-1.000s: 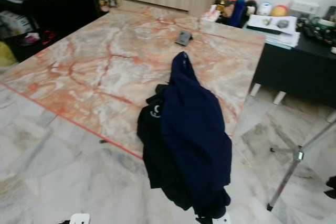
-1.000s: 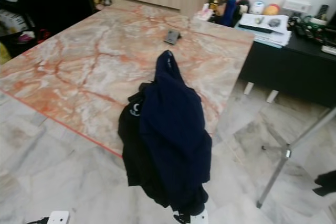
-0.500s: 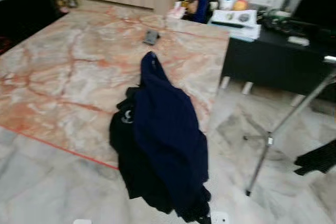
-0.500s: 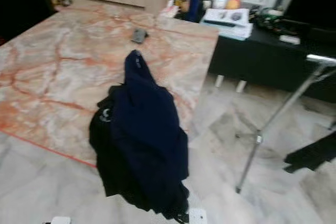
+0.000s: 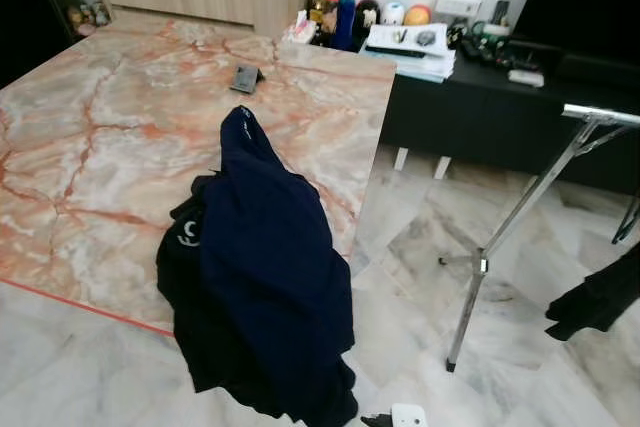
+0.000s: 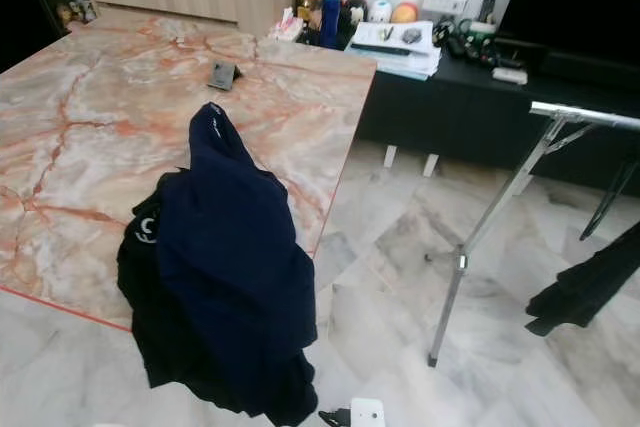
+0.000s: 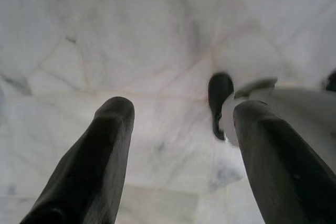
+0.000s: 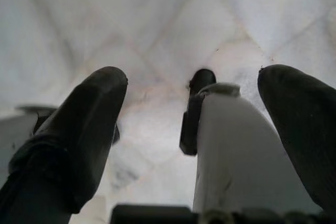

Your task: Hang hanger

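Dark clothes (image 5: 262, 277) draped over marble table (image 5: 90, 147) edge; left gripper (image 7: 178, 145), right gripper (image 8: 191, 129) wide, empty.

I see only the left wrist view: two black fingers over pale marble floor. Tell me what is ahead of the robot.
Observer: A dark navy garment is heaped over the near edge of a pink-veined marble table.
Operator: Locate somewhere to hang it.
Observer: A silver metal stand stands on the floor, to the robot's right of the table.
Operator: Report the right claw.
Observer: The right claw hangs open, pointing down at the pale marble floor.
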Robot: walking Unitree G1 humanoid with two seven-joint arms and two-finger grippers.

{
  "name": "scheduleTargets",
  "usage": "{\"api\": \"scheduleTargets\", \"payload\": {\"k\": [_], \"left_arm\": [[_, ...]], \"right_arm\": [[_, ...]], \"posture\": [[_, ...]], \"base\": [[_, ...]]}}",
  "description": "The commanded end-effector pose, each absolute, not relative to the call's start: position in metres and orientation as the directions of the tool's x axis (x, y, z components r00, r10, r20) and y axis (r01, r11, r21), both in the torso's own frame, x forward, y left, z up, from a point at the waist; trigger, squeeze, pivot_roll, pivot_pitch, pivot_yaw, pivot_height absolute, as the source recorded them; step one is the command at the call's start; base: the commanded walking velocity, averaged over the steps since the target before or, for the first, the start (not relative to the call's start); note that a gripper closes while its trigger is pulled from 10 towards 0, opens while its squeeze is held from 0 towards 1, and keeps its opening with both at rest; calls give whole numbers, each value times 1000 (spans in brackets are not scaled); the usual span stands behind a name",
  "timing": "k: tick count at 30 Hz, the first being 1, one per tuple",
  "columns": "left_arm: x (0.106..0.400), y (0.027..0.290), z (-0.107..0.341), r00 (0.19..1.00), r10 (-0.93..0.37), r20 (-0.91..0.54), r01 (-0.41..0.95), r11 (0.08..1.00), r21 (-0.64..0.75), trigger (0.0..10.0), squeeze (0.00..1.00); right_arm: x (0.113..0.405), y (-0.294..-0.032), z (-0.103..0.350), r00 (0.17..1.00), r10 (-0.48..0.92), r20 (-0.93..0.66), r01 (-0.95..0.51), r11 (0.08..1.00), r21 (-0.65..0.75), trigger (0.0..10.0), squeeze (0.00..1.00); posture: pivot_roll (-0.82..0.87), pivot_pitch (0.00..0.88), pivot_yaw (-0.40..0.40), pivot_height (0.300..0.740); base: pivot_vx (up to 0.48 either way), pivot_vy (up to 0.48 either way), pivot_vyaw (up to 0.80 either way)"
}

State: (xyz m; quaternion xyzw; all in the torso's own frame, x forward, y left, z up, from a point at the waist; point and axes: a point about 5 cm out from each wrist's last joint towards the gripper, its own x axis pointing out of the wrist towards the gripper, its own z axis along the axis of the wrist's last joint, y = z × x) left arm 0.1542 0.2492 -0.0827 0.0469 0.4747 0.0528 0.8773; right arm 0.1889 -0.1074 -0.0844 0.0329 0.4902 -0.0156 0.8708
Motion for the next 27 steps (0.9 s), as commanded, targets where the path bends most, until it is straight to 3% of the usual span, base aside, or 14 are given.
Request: {"api": "scheduleTargets", "payload": {"k": [1, 5, 27], "left_arm": [[154, 242, -85, 538, 117, -835, -28, 992, 121, 10000, 0], [155, 241, -85, 539, 115, -834, -29, 993, 119, 10000, 0], [156, 239, -85, 535, 111, -837, -28, 993, 114, 10000, 0]], "right_arm": [[179, -114, -90, 491, -18, -871, 93, 995, 32, 10000, 0], [179, -114, -89, 492, -15, -870, 87, 996, 32, 10000, 0], [181, -115, -89, 505, -12, -863, 82, 996, 34, 10000, 0]], "posture": [[69, 131, -7, 740], [69, 127, -3, 740], [41, 101, 3, 740]], "base": [[0, -289, -781], [0, -289, -716], [0, -289, 0]]}}
